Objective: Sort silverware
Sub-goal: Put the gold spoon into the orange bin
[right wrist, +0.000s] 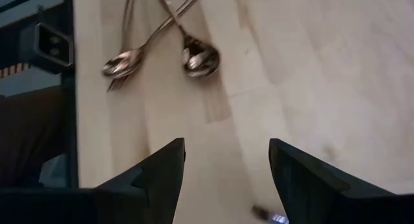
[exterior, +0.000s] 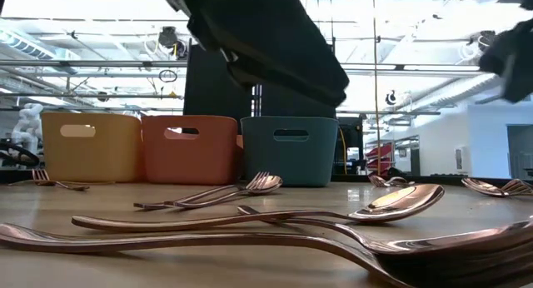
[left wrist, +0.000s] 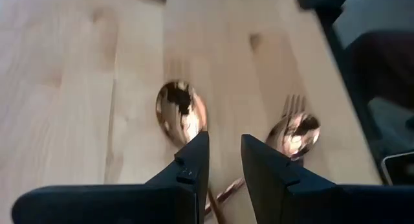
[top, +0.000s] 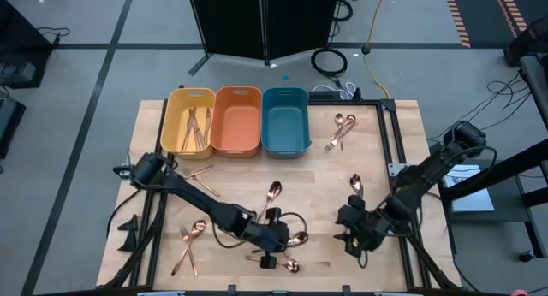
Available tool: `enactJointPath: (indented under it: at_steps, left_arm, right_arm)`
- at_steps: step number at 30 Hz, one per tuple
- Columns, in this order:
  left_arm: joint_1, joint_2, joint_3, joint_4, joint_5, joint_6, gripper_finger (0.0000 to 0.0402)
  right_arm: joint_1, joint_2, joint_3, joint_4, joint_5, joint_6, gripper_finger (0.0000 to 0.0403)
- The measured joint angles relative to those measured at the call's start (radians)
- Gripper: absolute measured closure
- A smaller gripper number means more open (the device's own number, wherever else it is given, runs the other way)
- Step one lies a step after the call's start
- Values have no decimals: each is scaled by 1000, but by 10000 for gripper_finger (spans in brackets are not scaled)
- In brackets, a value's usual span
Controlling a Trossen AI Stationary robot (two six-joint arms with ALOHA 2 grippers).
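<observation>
- Spoons lie closest in the low view, flat on the table with forks scattered around; some silverware already sits in the yellow bin.
- Left gripper hovers low over a spoon, fingers a narrow gap apart, pinching nothing.
- Best straddle the thin handle, not the bowl, and press to the wood before closing.
- Right gripper hangs near the table's right edge, fingers spread wide, empty.
</observation>
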Motion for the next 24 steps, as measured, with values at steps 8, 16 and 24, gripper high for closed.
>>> enactJointPath:
  at_steps: [8,16,24]
  left_arm:
    - [-6,128,195,-258,-8,-112,316]
    - [5,182,240,-322,1,-153,316]
    - [4,183,240,-331,3,-153,316]
  right_arm:
    - [139,0,0,-13,131,90,188]
    - [205,0,0,-17,207,130,188]
    - [214,1,0,-17,244,148,188]
